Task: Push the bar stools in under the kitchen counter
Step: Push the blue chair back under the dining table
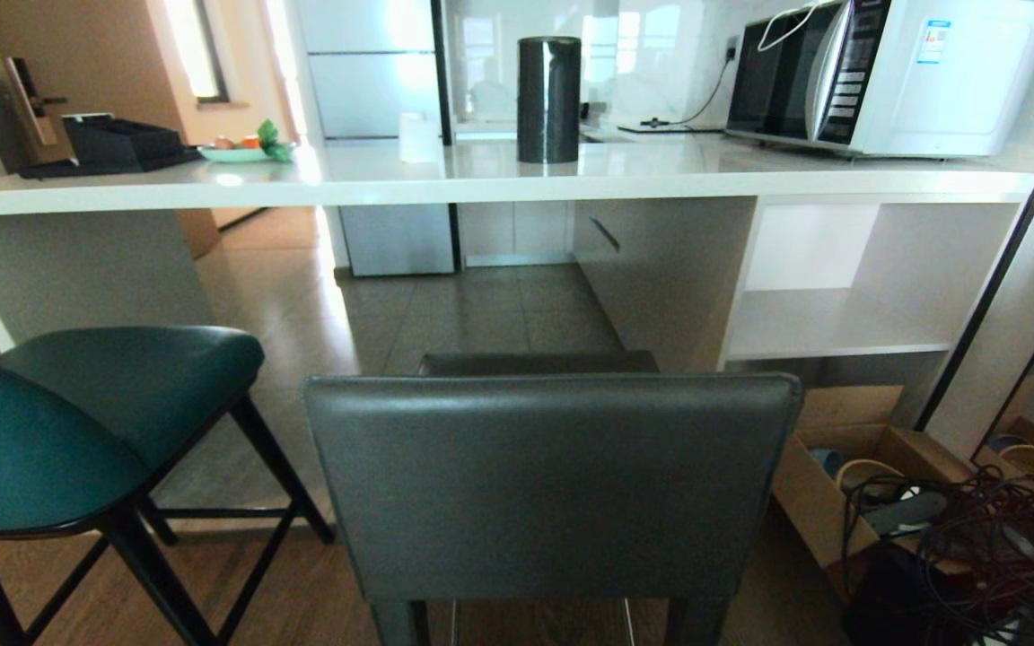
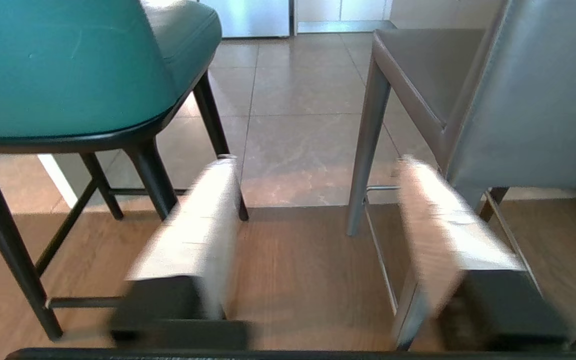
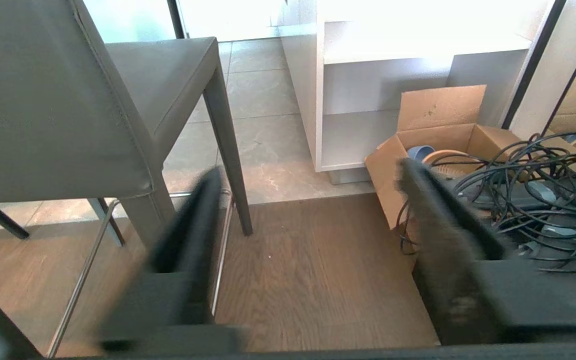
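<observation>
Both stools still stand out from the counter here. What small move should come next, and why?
Probably drive straight forward against the dark grey stool: its back faces the robot dead ahead, its seat short of the kitchen counter, with open floor beneath.

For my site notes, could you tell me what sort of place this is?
Most likely a home kitchen: a microwave on a white counter, a fridge behind, and two bar stools in front.
</observation>
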{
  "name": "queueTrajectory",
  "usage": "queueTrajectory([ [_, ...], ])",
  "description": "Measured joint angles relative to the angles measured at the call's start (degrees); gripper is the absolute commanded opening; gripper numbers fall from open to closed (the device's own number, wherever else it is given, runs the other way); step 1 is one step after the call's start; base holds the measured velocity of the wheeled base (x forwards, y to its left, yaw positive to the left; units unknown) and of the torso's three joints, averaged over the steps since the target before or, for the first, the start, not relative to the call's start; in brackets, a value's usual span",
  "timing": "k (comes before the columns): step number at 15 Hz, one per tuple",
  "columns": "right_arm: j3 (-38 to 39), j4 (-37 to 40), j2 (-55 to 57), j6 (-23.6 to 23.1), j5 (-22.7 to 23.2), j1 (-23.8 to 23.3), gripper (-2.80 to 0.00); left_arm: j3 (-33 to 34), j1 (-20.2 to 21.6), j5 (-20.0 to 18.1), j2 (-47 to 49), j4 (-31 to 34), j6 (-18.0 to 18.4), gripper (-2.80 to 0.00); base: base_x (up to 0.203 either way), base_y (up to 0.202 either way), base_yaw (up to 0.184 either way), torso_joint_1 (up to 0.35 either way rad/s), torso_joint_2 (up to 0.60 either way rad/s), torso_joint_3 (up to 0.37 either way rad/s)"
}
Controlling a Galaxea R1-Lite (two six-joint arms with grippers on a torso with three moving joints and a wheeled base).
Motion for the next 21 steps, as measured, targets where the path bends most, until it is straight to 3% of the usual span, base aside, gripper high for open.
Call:
queueTrajectory([
  [21, 0.0, 0.0, 0.0, -0.1, 0.0, 0.0, -2.8, 0.0, 0.0, 0.2, 0.0, -0.2, -0.6, -2.8, 0.0, 0.0, 0.0, 0.0, 0.0, 0.0],
])
